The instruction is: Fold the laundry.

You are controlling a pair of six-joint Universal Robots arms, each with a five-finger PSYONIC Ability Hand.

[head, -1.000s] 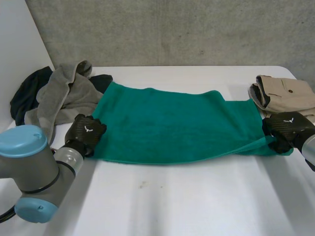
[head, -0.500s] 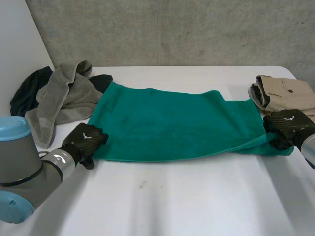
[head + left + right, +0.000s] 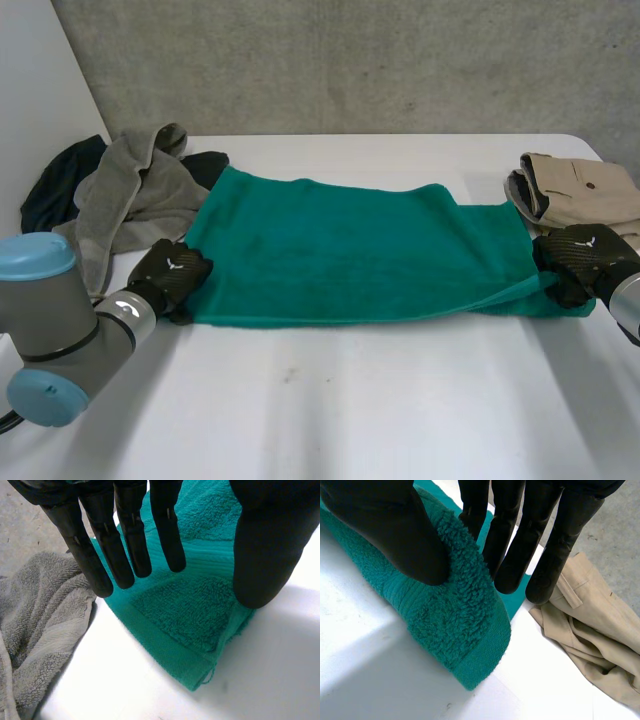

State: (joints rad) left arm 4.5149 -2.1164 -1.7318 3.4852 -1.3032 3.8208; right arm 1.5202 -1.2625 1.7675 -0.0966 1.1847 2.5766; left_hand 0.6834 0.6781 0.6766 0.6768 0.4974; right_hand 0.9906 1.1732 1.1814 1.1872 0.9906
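A green towel (image 3: 350,250) lies spread across the middle of the white table (image 3: 350,410), its long side running left to right. The left hand (image 3: 172,275) sits at the towel's near-left corner. Its fingers (image 3: 130,540) are straight and set wide from the thumb, with the flat corner under the palm and nothing gripped. The right hand (image 3: 578,258) is at the near-right corner, where the cloth rises in a thick fold pinched between the thumb and the straight fingers (image 3: 555,550). A crumpled grey towel (image 3: 125,200) lies just beside the green towel's left edge, with a dark garment (image 3: 50,195) next to it at the far left. A beige garment (image 3: 580,190) lies at the far right, near the right hand.
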